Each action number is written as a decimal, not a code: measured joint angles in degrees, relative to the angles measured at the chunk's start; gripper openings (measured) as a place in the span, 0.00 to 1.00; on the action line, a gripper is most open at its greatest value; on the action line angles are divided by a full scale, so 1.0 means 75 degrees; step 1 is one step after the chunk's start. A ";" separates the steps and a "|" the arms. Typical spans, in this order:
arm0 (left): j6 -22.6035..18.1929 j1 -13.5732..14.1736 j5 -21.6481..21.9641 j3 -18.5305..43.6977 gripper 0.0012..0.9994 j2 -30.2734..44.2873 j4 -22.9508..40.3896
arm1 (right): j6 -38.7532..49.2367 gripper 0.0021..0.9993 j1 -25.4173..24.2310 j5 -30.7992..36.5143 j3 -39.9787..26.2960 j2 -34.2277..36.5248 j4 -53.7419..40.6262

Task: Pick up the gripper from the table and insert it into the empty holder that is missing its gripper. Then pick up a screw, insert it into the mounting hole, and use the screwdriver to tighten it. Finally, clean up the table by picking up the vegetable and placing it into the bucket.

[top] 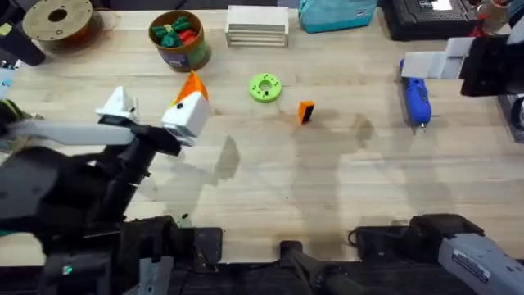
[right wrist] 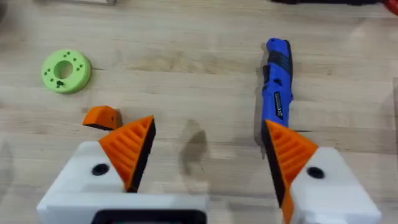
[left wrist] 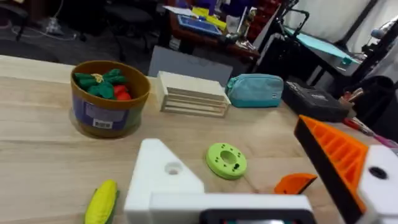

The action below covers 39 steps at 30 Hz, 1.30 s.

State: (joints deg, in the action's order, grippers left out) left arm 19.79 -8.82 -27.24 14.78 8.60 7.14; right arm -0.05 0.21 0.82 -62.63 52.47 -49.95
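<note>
Right gripper (right wrist: 205, 162) jaws wide open, empty.

The left gripper (left wrist: 261, 180) has its jaws apart: one is the plain white holder (left wrist: 163, 177), the other carries an orange finger (left wrist: 333, 155). The vegetable (left wrist: 102, 201) lies beside the holder. Beyond sit the bucket (left wrist: 111, 99), a green disc (left wrist: 226, 160) and the gripper (left wrist: 295, 183).

The overhead camera looks down and forward over the bench (top: 327, 188). Both wrist cameras sit low and close, sharing the green disc (left wrist: 226, 160) and nearby loose gripper (right wrist: 102, 117).
</note>
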 joint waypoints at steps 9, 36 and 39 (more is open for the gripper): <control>0.0000 0.0013 0.0206 -0.1074 0.92 -0.1064 -0.0409 | 0.0000 0.99 0.0000 0.0002 0.0000 0.0000 0.0000; -0.1208 0.0944 -0.0401 -0.1905 0.93 -0.1106 -0.0504 | 0.0001 0.99 0.0000 0.0000 0.0000 0.0000 0.0000; -0.1881 0.0944 -0.1229 -0.1905 0.93 -0.1104 -0.0487 | 0.0000 0.99 0.0000 0.0000 0.0000 0.0000 0.0000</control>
State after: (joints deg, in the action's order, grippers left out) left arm 5.68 -1.74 -36.45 0.49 0.32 3.49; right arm -0.05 0.21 0.82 -62.63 52.47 -49.95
